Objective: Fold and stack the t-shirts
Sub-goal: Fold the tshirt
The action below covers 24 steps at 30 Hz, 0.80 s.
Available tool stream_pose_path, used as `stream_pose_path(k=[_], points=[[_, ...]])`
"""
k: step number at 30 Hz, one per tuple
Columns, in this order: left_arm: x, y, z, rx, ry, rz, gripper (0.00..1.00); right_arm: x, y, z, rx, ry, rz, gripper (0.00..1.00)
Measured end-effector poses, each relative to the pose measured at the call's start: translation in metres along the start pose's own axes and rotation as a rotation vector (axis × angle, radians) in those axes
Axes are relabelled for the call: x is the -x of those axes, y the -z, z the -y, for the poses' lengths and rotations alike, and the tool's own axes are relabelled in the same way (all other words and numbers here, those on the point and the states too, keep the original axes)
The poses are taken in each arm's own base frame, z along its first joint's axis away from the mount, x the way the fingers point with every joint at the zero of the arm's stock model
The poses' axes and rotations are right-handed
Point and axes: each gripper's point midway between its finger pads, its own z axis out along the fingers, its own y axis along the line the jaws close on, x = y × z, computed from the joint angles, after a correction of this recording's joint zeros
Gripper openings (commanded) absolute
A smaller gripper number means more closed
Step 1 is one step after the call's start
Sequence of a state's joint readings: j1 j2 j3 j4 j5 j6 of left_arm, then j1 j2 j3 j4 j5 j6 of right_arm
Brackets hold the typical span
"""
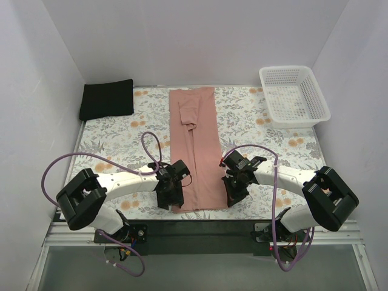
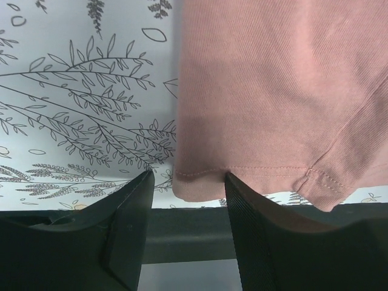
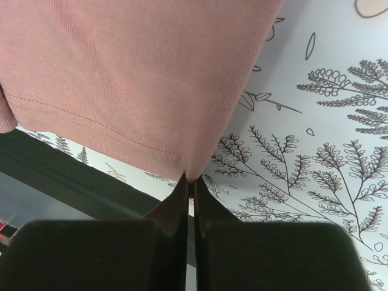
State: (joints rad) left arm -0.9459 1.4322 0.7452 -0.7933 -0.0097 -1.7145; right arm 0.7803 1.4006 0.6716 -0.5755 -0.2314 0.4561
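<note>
The pink t-shirt point(image 1: 194, 145) lies folded into a long narrow strip down the middle of the floral cloth, its hem at the near edge. My left gripper point(image 1: 173, 197) is at the hem's left corner. In the left wrist view the pink t-shirt point(image 2: 273, 91) has its corner between the parted fingers of the left gripper point(image 2: 188, 176), which is open. My right gripper point(image 1: 233, 194) is at the hem's right corner. The right wrist view shows the right gripper point(image 3: 192, 182) shut on the corner of the pink t-shirt point(image 3: 133, 73). The black t-shirt point(image 1: 107, 99) sits folded at the far left.
A white lattice basket point(image 1: 285, 68) stands at the far right corner. The floral table cloth point(image 1: 254, 121) covers the table. White walls close in the back and both sides. A dark rail runs along the near edge under both grippers.
</note>
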Motion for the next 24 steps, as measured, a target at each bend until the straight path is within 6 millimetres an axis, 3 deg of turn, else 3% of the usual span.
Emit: stream_pose_path(k=[4,7,12,21,24], points=[[-0.003,-0.001,0.000,0.017,-0.009,-0.012,0.42,0.000,0.000,0.000,0.000,0.003,0.000,0.01],[-0.005,-0.002,0.000,0.031,-0.012,-0.020,0.30,0.000,0.000,0.000,0.000,0.006,0.000,0.01],[-0.007,-0.003,0.009,0.020,-0.011,-0.033,0.00,0.000,0.000,0.000,0.001,0.011,0.000,0.01],[-0.014,0.005,0.001,0.018,-0.008,-0.027,0.00,-0.003,0.008,0.002,0.001,0.063,0.002,0.01],[-0.004,0.013,0.005,0.001,-0.010,-0.015,0.00,0.013,0.019,0.000,-0.012,0.077,0.025,0.01]])
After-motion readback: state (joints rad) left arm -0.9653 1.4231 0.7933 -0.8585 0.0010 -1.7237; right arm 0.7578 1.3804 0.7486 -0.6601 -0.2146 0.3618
